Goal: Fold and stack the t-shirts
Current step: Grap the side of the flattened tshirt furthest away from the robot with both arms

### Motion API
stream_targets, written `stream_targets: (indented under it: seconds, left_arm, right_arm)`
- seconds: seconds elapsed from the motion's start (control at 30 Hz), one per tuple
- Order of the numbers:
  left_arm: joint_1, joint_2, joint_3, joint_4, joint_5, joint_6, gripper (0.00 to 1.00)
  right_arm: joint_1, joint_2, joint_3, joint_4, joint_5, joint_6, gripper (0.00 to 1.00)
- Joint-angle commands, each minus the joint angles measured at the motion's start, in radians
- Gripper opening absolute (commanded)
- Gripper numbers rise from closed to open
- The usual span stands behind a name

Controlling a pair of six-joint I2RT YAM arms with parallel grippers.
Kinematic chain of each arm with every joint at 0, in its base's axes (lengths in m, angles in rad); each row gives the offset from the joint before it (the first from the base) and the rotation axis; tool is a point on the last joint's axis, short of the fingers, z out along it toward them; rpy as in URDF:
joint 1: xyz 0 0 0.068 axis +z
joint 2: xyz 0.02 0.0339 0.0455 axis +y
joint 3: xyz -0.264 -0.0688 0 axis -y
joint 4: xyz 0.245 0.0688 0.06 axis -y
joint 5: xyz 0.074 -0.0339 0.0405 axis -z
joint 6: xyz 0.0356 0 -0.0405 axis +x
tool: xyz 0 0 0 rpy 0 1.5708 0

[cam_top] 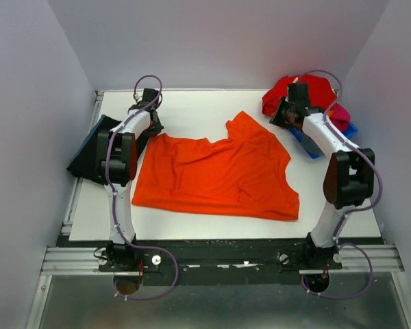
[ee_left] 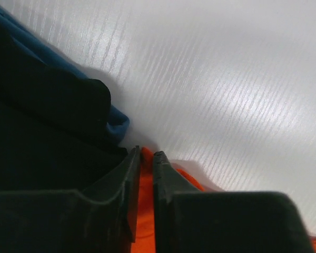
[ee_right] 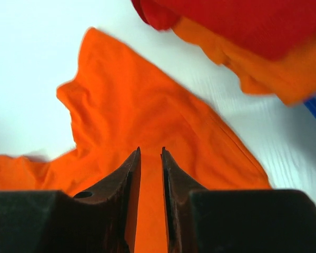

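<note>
Subject of inspection is 1 bright orange t-shirt [cam_top: 219, 175], lying folded in half lengthwise and mostly flat on the white tabletop [cam_top: 192, 110] between the 2 arms. Its hem faces the left side. The neckline points right and 1 sleeve points to the far edge, and light wrinkles cross the body.

Left claw [ee_left: 147, 154] sits at the shirt's far left corner, just beside a black t-shirt [cam_top: 89, 161] that rests on blue cloth [ee_left: 118, 124] at the tabletop's left edge. Its jaws stand nearly together with orange cloth showing in the slit. Whether they press it tight cannot be told.

Right claw [ee_right: 149, 152] hangs above the shirt's far right shoulder, jaws slightly parted and grasping nothing, with the cloth lying flat beneath it. In the far right corner, a heap of tees [cam_top: 305, 92] in red, orange and magenta lies unfolded, with a blue bin [cam_top: 307, 145] at its near side.

Handling assessment: the garment appears thin, light and limp, with no stiffness to hold a shape. It is likely to sag between 2 holds, bunch under 1 and slide easily over the smooth tabletop. Best holds are judged to be the 2 shoulder corners or the 2 hem corners, taken as a matched pair on 1 edge so that a fold line runs straight. At the left corner, the black t-shirt lies close enough to be caught by mistake.
</note>
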Motion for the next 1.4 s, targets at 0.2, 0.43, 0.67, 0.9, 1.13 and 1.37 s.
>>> stream_targets:
  seconds: [0.2,0.43,0.67,0.9,1.13,1.37]
  left_arm:
    - [0.0,-0.05,-0.079,0.064,0.023,0.024,0.0]
    - [0.002,-0.119,-0.102,0.098,0.015,0.022,0.0]
    - [0.003,-0.184,-0.145,0.123,0.009,0.015,0.0]
    - [0.014,-0.225,-0.177,0.133,0.021,0.019,0.0]
    - [0.031,-0.263,-0.208,0.144,0.043,0.019,0.0]
    - [0.036,-0.271,-0.216,0.149,0.061,0.019,0.0]
  right_arm:
    - [0.028,0.4,0.513,-0.262,0.058,-0.097,0.35]
    - [0.028,0.678,0.932,-0.445,0.054,-0.125,0.39]
    - [0.03,0.753,0.954,-0.358,-0.09,-0.097,0.52]
    - [0.05,0.845,1.027,-0.331,-0.115,-0.074,0.55]
    - [0.062,0.881,1.067,-0.361,-0.109,-0.072,0.44]
    - [0.068,0.87,1.044,-0.384,-0.107,-0.082,0.38]
